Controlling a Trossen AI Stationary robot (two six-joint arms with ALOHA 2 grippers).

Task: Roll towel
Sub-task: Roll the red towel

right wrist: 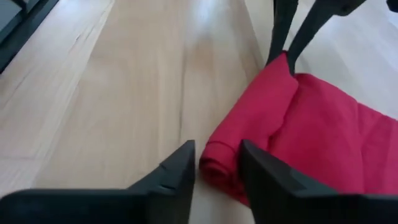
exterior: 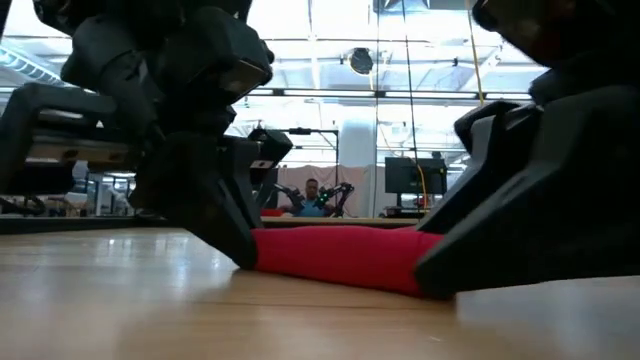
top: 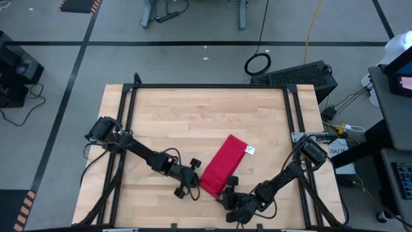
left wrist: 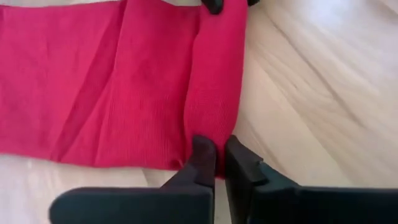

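The red towel lies on the table as a long folded strip, slanting from far right to near left. Its white tag is at the far end. The near end is turned over into a small roll. My left gripper is shut on the roll's left end. My right gripper is opening around the roll's right end. In the low view the roll lies on the wood between the two grippers. My left gripper pinches the left end of the roll, at the strip's side edge, between its two fingers. The fingers come low from the table's left, slanting down. The towel lies on the table, slack. My right gripper has the right end of the roll between its two fingers, several layers thick. The fingers come low from the table's near right, slanting down, along the roll's axis. The roll rests on the table.
Bare wooden table spreads to the far side and left of the towel. A black frame runs along the far and side edges. The table's near edge is just behind both grippers.
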